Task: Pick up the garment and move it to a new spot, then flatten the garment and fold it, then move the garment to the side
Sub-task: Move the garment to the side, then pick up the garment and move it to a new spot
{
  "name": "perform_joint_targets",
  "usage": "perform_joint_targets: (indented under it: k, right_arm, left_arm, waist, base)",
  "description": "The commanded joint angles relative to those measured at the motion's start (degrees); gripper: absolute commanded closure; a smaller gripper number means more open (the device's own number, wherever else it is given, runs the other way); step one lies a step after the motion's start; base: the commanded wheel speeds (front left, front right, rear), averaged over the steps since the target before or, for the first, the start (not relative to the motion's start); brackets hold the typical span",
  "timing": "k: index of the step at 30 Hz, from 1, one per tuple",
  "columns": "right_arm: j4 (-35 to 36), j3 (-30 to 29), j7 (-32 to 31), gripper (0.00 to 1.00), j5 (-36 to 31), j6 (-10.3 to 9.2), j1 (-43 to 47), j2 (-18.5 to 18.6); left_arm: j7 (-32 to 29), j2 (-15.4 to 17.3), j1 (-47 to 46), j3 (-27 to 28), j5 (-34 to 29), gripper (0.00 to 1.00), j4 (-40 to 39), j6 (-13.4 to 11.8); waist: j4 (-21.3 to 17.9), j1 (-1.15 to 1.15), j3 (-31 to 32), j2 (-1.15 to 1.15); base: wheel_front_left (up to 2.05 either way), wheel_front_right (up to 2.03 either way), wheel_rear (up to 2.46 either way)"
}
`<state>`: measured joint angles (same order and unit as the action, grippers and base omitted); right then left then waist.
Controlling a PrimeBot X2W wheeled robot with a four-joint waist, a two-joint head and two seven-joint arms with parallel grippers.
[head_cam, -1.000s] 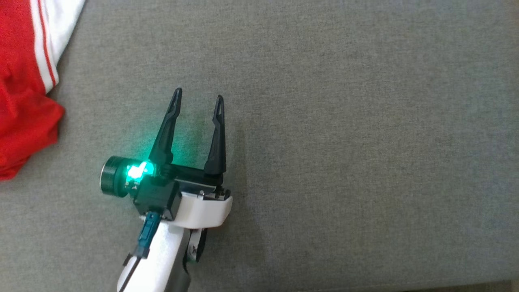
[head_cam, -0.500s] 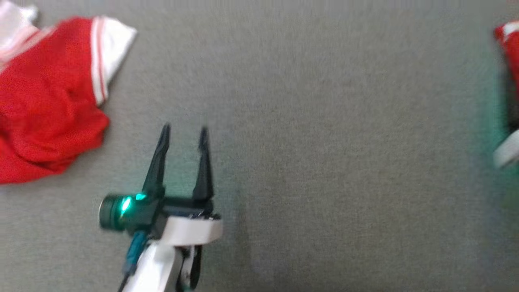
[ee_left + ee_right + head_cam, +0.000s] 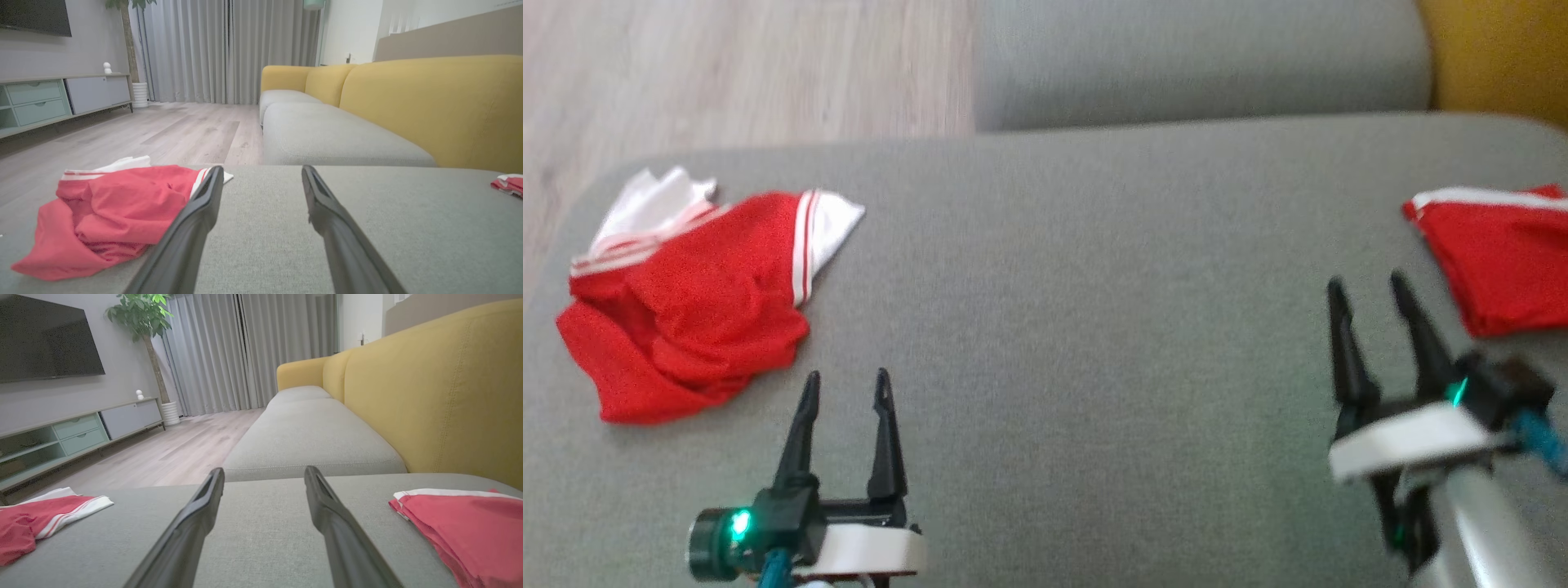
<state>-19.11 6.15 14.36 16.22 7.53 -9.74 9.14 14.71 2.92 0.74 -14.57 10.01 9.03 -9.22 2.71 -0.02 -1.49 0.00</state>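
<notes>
Red crumpled garment, folded garment on grey cushion; left pincer, right pincer apart.

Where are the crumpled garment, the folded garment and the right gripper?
crumpled garment (image 3: 694, 310), head view, red middle of the heap.
folded garment (image 3: 1499, 261), head view, red top layer.
right gripper (image 3: 1366, 282), head view, midway between its fingertips.

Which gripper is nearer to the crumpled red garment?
Left. The left gripper is close beside the crumpled garment, not touching; the right gripper is far across the cushion.
</notes>
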Motion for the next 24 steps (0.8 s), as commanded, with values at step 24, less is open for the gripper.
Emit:
perform_joint_targets:
  k: [24]
  right_arm:
    - [5.50,1.69,0.63,0.00,-3.23,-0.04,14.93,-4.03]
  left_arm:
    - [0.29,-0.04,8.35,5.66,-2.60,0.00,-6.03,1.96]
  waist:
    - [-0.45,0.02,10.00,0.00]
  base:
    - [0.00,0.00,0.00]
